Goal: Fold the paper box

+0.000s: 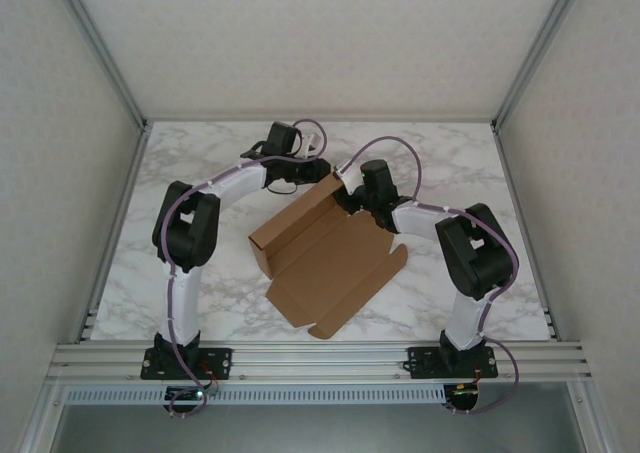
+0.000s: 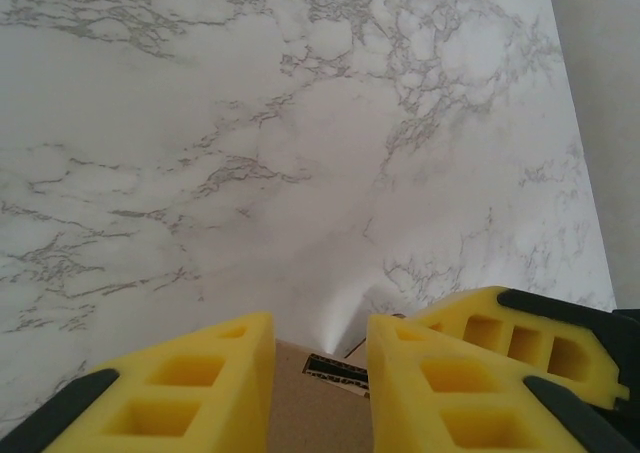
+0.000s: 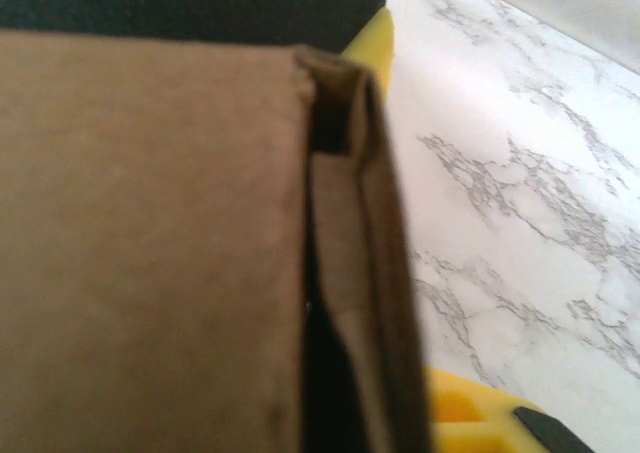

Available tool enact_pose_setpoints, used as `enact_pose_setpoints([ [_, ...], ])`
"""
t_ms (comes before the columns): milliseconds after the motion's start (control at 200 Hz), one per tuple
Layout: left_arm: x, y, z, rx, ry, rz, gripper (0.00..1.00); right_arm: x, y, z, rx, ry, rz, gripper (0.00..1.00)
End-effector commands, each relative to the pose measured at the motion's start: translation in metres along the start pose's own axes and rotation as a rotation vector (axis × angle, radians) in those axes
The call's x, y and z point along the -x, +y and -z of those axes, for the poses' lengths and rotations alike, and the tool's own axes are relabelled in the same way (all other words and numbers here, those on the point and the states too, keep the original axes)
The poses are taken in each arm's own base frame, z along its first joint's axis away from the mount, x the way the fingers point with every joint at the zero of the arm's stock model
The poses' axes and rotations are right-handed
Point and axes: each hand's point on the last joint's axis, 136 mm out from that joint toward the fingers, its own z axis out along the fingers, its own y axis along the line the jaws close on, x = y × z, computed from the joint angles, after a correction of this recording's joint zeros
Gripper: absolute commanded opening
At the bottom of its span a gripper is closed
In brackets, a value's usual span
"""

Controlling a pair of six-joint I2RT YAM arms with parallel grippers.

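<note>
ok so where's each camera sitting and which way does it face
top external: above and behind the arm bases, facing down on the table; left arm and right arm show.
left wrist: looks past its yellow fingers across the table.
right wrist: close against the paper box, yellow finger beside it.
shared: the box, in all three.

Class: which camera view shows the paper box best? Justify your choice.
Top external: the whole paper box is in frame, one long wall raised, flaps spread flat. The right wrist gives a blurred close-up of a folded edge; the left wrist catches a small strip.
</note>
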Motion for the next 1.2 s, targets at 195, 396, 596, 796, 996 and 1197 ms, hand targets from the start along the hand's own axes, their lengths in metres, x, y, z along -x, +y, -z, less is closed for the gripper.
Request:
enact_pose_setpoints([
  [195, 0.008, -0.001, -0.004, -0.023, -0.011, 0.006, 0.30, -0.008, -0.001, 0.004, -0.024, -0.001, 0.014, 0.31],
  [396, 0.008, -0.003, -0.003, -0.026, -0.013, 0.008, 0.29, -0.012, 0.000, 0.005, -0.016, 0.010, -0.003, 0.21],
  [596, 0.001, -0.016, -0.008, -0.043, -0.003, -0.007, 0.29, -0.009, -0.016, 0.001, -0.100, 0.027, -0.066, 0.00],
  [796, -0.004, -0.021, -0.014, -0.053, 0.002, -0.001, 0.29, -0.003, -0.027, 0.000, -0.181, 0.031, -0.094, 0.00],
  [996, 0.006, -0.018, -0.005, -0.010, -0.026, -0.019, 0.29, 0.001, -0.034, 0.006, -0.226, 0.021, -0.089, 0.29],
  [1197, 0.046, -0.001, 0.039, 0.076, -0.162, -0.009, 0.29, 0.009, -0.035, 0.032, -0.214, -0.035, -0.064, 0.58],
])
